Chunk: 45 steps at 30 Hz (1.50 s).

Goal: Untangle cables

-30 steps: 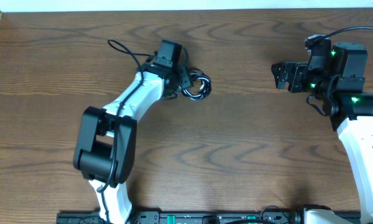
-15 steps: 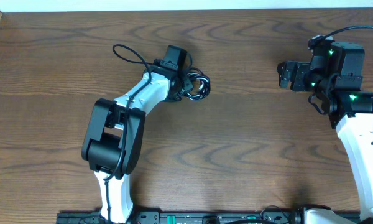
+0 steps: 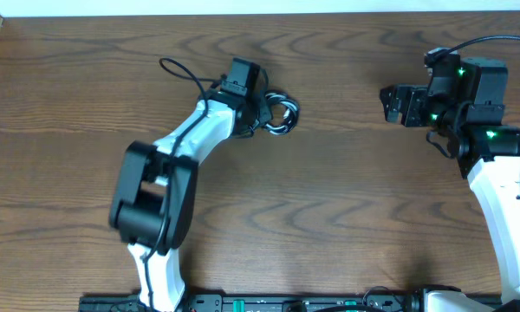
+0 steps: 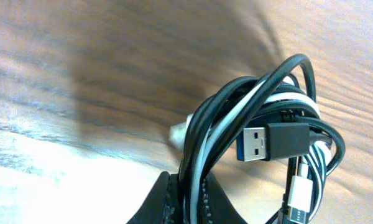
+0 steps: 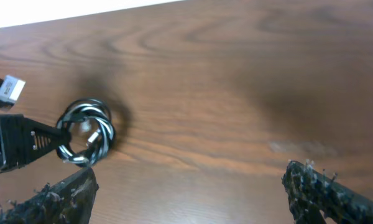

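The cables (image 3: pixel 281 116) lie wound together in a small black-and-white coil on the wooden table, just right of centre. My left gripper (image 3: pixel 263 113) is shut on the coil's left side. In the left wrist view its fingertips (image 4: pixel 169 198) pinch black and white strands side by side. A black USB plug (image 4: pixel 275 140) lies across the coil, and a white plug (image 4: pixel 300 196) hangs at its lower right. My right gripper (image 3: pixel 386 102) stands open far to the right, off the table. In the right wrist view the coil (image 5: pixel 87 132) lies well beyond its spread fingers (image 5: pixel 328 194).
A thicker black arm wire (image 3: pixel 178 73) loops out behind the left wrist. The table's back edge (image 3: pixel 260 12) meets a white wall. Bare wood (image 3: pixel 338 130) separates the two grippers.
My left gripper has shut onto the coil's strands, and the coil has shifted slightly to the right. The left arm's elbow swung a little. The right arm has hardly moved.
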Motion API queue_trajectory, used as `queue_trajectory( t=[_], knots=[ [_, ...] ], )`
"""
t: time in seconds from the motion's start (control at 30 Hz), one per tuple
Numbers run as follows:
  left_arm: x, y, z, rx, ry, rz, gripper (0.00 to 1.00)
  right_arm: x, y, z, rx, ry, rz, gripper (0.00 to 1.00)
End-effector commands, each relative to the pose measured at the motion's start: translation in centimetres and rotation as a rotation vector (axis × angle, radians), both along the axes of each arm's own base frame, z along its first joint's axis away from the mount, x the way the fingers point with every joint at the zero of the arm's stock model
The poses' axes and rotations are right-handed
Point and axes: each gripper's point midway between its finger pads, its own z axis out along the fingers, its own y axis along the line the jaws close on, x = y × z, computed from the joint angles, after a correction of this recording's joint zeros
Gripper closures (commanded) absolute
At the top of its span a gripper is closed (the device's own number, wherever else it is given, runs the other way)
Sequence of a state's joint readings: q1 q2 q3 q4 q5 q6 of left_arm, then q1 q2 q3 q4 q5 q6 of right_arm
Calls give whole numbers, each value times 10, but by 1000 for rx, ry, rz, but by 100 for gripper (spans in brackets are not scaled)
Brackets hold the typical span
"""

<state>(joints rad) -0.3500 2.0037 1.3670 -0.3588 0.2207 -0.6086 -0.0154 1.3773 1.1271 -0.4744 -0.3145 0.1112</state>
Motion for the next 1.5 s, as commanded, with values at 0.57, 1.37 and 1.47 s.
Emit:
queue_trajectory(
  t=[0.57, 1.37, 1.47],
  knots=[
    [-31, -51, 149, -195, -386, -550, 93, -12, 124, 28, 197, -77, 370, 15],
    [-52, -36, 129, -198, -248, -554, 93, -2, 121, -62, 78, 183, 166, 99],
    [-47, -29, 132, -212, -255, -540, 93, -5, 107, -80, 14, 239, 111, 99]
  ],
)
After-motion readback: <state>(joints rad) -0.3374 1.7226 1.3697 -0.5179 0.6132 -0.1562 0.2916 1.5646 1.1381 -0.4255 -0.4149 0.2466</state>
